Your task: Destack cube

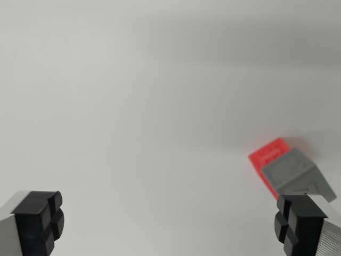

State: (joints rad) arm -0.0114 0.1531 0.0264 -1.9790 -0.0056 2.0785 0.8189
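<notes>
A: Where are the cubes to be found?

B: At the wrist view's right, low in the frame. A grey cube [294,175] is seen on top, and a red cube [268,153] lies under it, showing beyond it toward the far left. The two are touching, the grey one set askew over the red.

A: Can the red one be made out fully?

B: No. Only its far corner and a strip of its left side are shown; the rest is covered by the grey cube. Some raised marks are seen on its top face, too blurred to be read. The near right edge of the grey cube is hidden behind the right finger.

A: And the gripper [170,221]?

B: Its fingers are spread wide apart, one at each lower corner, with nothing held between them. The black pads [40,218] are shown, but both fingers are cut off by the frame's edge. The right one is just beside the stack; whether it touches cannot be told.

A: What is underneath?

B: A plain white table [149,96], softly shaded toward the far side.
</notes>
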